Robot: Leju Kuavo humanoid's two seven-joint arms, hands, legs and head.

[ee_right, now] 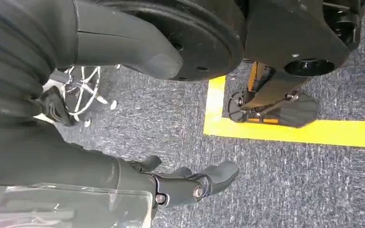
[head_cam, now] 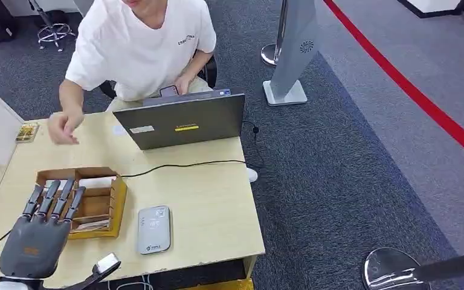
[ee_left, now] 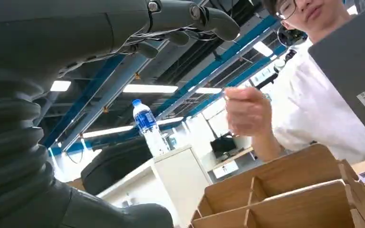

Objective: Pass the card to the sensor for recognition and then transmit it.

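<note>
The wooden surface (head_cam: pixel 217 199) is seen from above, its right edge dropping off to grey carpet (head_cam: pixel 350 181), where wide open room lies. A wooden compartment box (head_cam: pixel 106 208) sits close to the near-left corner, with cards (head_cam: pixel 90 225) lying in its nearest compartment, just behind the near edge. The grey sensor (head_cam: pixel 154 229) is laid flat just right of the box, near the front edge, and bare wood is left between it and the right edge. A black cable (head_cam: pixel 181 164) is run across the middle of the surface, from the box toward the right edge. A laptop (head_cam: pixel 184 124) is stood open at the far edge, lid back toward the camera, and a person in a white shirt (head_cam: pixel 142 42) is seated behind it, one hand (head_cam: pixel 65 128) raised over the far-left part of the surface.

The left hand (head_cam: pixel 36 232) is held over the box's left side, fingers spread straight and apart, nothing gripped; whether the fingertips touch the box cannot be told from above. From the left wrist, the fingers (ee_left: pixel 190 14) are seen extended in the air above the box's dividers (ee_left: pixel 285 194).

The right hand (ee_right: pixel 190 183) is hung low beside the body over the carpet, fingers nearly straight, nothing held in them.
</note>
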